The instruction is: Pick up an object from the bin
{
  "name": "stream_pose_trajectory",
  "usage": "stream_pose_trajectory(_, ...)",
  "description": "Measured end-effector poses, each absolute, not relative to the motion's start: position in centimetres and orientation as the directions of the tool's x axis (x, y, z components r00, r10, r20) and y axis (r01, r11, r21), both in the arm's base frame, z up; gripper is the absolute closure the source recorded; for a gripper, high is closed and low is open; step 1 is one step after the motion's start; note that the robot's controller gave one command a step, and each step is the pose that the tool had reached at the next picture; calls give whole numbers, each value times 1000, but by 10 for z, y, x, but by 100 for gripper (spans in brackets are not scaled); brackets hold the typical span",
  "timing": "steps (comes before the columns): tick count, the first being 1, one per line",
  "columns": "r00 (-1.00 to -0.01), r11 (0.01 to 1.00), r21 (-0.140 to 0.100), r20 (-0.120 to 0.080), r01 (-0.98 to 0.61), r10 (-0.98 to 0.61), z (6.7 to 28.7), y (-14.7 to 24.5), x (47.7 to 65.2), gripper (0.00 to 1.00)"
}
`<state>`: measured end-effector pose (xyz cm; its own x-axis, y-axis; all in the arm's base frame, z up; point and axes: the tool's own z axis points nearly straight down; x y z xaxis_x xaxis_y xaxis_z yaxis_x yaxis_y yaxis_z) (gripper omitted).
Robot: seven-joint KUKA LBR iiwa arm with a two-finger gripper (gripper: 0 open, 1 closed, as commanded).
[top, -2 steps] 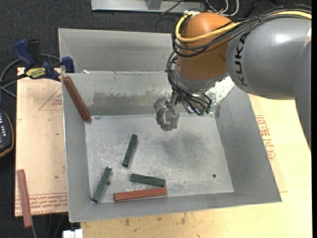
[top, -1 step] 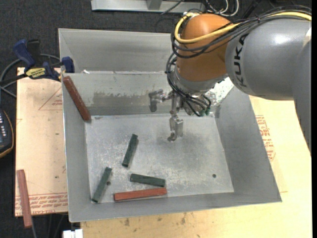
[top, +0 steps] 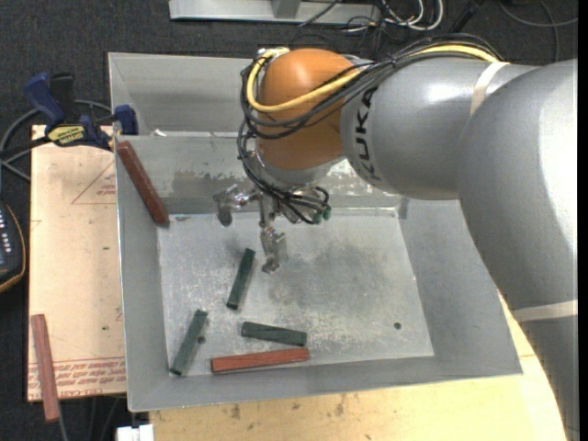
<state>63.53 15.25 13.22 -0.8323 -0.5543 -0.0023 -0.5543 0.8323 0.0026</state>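
1. Gripper position. The gripper hangs from the orange cover of the arm, tip down, over the bare floor of the bin a little left of centre. Whether the pincer is spread or pressed together cannot be told from this angle. Nothing shows pinched in it.

2. Nearest thing. The centre bar, a dark green stick, lies flat on the floor just left of the gripper tip. It runs steeply, with its upper end near the tip and its lower end down and to the left. Contact between tip and bar cannot be told.

3. Other things.
- The left bar, dark green, lies slanted near the front left corner.
- The low bar, dark green, lies almost level near the front edge.
- The red bar lies just in front of the low bar, close along the front wall.
- The leaning bar, red-brown, rests slanted against the left wall, well apart from the rest.

4. Open room. The right half of the floor is bare up to the right wall. Open floor surrounds the centre bar on all sides. The back wall stands near, behind the gripper, with cables bunched at the wrist.

5. Writing. The arm's grey shell carries the dark letters "KUKA", running along the shell beside the orange cover.
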Motion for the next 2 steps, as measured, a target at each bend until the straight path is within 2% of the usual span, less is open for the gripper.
stream_pose_trajectory(1, -742, 742, 3, 1, -671, -671, 74, 127, 559, 0)
stream_pose_trajectory(2, -702, 702, -1, -7, -712, -712, 78, 169, 574, 0)
